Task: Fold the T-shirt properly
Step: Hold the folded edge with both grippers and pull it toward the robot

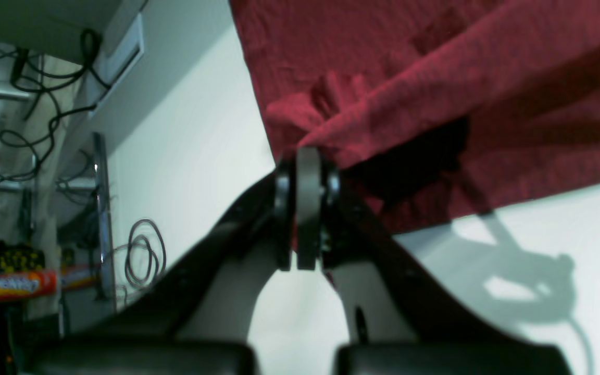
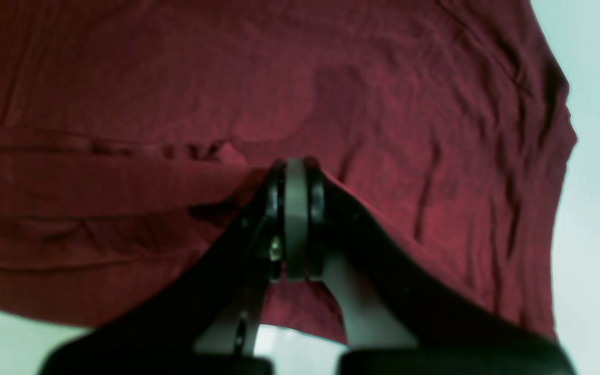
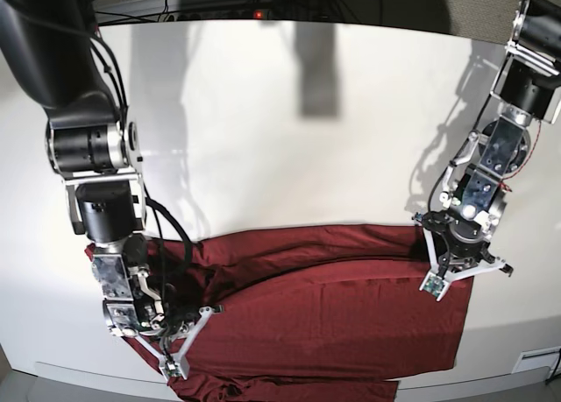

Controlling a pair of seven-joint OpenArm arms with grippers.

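Observation:
The maroon T-shirt lies spread and wrinkled across the near part of the white table, with long folds running across it. My left gripper is at the shirt's far right corner. In the left wrist view it is shut, with a bunched fold of the T-shirt pinched at its tips and lifted off the table. My right gripper is low over the shirt's left side. In the right wrist view it is shut on a pulled-up crease of the T-shirt.
The table's left edge shows in the left wrist view, with cables and a red tube beyond it. The near table edge runs under the near part of the shirt. Bare table stretches behind the shirt.

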